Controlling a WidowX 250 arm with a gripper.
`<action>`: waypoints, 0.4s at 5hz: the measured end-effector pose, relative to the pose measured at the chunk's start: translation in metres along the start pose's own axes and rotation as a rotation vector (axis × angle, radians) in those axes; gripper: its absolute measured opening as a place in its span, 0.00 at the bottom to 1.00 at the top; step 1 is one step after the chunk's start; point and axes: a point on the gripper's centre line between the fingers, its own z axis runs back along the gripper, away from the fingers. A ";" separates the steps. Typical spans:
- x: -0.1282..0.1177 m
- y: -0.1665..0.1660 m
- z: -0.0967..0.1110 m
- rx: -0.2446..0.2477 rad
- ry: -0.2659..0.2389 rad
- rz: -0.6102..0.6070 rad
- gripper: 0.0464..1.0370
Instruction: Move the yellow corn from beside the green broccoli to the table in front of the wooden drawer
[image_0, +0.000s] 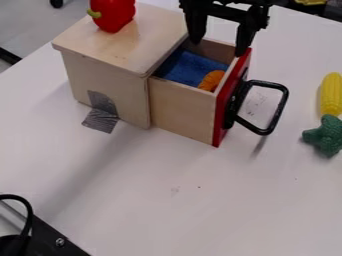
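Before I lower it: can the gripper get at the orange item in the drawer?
Probably yes: the drawer is open and the gripper hangs above it, fingers apart. The orange item lies close to the red front, which may leave little room.

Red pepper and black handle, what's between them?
In the camera view: the box's wooden top, then the open drawer with blue cloth and an orange object, then its red front.

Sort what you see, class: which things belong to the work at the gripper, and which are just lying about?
In the work:
open gripper, over the drawer
blue cloth and orange object inside
wooden box

Lying about:
red pepper, on the box
yellow corn
green broccoli
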 end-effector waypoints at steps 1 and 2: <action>-0.004 0.000 -0.011 0.006 0.038 -0.002 0.96; -0.003 0.000 -0.021 0.009 0.055 0.010 0.96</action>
